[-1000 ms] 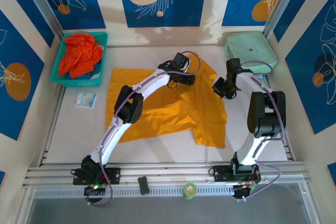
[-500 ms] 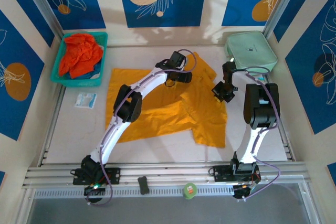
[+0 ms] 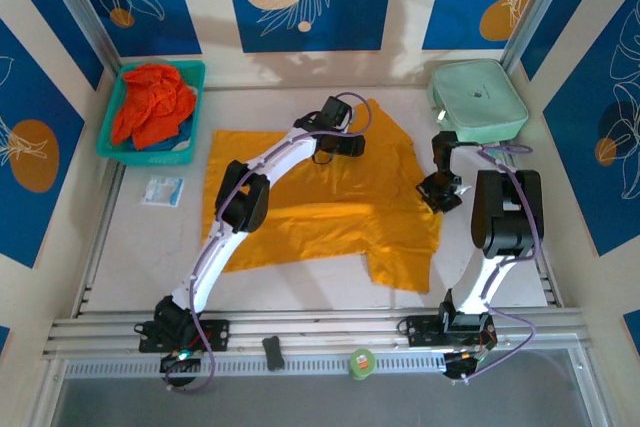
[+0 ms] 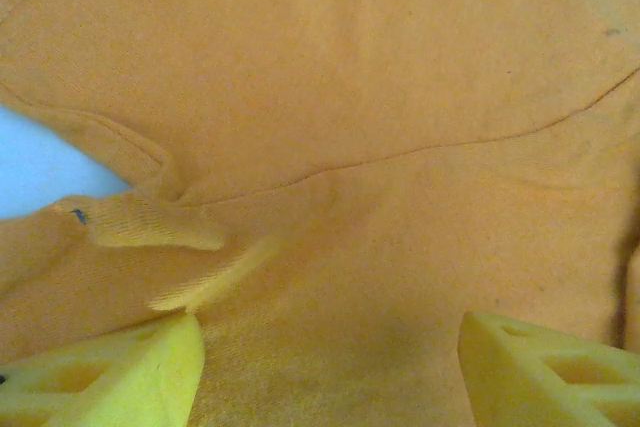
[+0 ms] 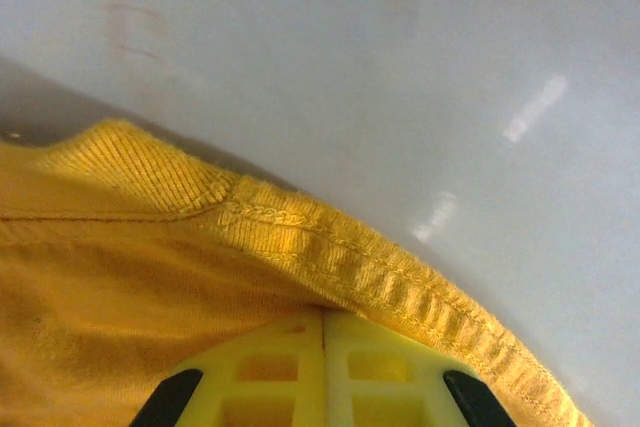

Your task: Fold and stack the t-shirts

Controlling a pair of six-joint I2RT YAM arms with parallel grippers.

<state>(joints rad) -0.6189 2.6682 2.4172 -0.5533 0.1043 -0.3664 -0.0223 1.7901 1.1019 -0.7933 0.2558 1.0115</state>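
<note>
Now that your right gripper, pinched shut on the hem of the yellow-orange t-shirt, has dragged it outward, the cloth lies flatter under your wide-fingered left gripper, readier for folding.

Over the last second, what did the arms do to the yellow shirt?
The right gripper, shut on the hem of the yellow-orange shirt, moved nearer and rightward, drawing that edge out flatter. The left gripper barely shifted, open over the shirt's far part. The red-orange shirt, teal basket and mint-green case did not move.
</note>
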